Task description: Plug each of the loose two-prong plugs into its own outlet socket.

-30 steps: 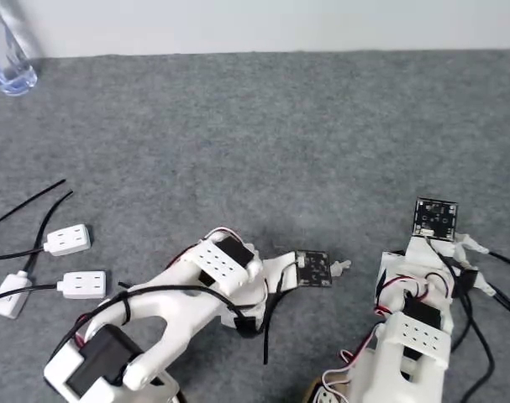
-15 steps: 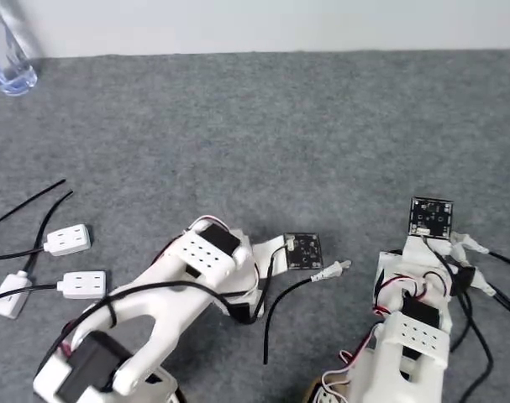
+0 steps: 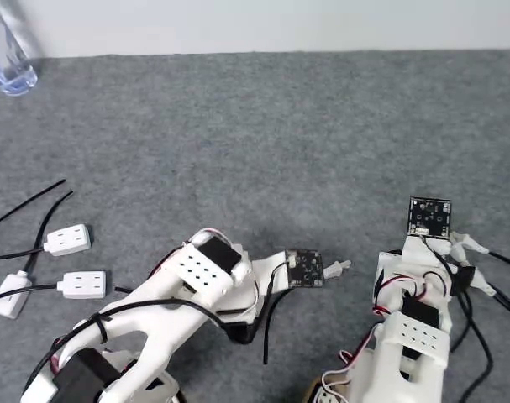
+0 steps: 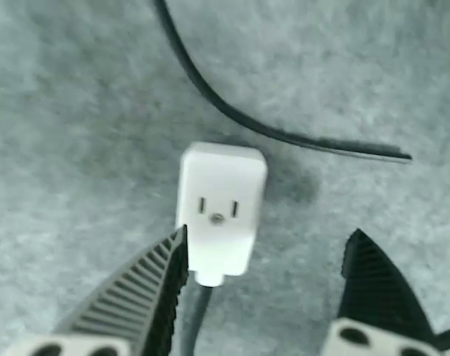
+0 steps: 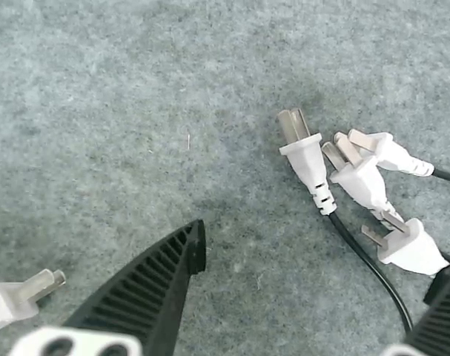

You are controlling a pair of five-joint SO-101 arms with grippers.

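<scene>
A white outlet socket lies face up on the grey carpet, its cord leading toward my left gripper. That gripper hovers open over it, one finger beside the socket's cord end. My right gripper is open above the carpet, near a cluster of several white two-prong plugs. These same plugs lie to the right of the right arm. One more plug lies between the arms and shows as the plug beside my right gripper's left finger.
Two white outlets and a third white block lie at the far left with black cords. A black cable runs past the socket. A clear bottle stands at the back left corner.
The left arm has swung slightly, its wrist rising toward the back and then settling a little higher than before. The right arm has barely moved.
</scene>
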